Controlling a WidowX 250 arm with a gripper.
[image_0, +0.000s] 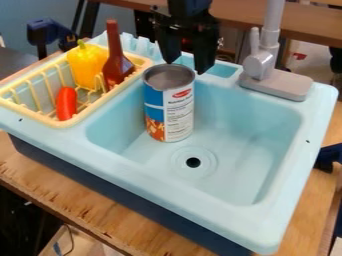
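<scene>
The black gripper (188, 61) hangs at the sink's back edge, just above and slightly right of the can's top. Its two fingers are spread apart with nothing between them. A tall can (169, 107) with a blue, white and orange label stands upright in the back left part of the light blue sink basin (247, 160). In the yellow drying rack (81, 118) on the left are a yellow bell pepper (87, 65), a brown bottle (116, 62) standing upright and a red-orange elongated item (66, 103).
A grey and white faucet (262, 62) rises at the sink's back right corner. The drain (193, 162) lies in front of the can. The sink unit rests on a wooden table (73, 195). A dark blue clamp (328, 156) is at the right edge.
</scene>
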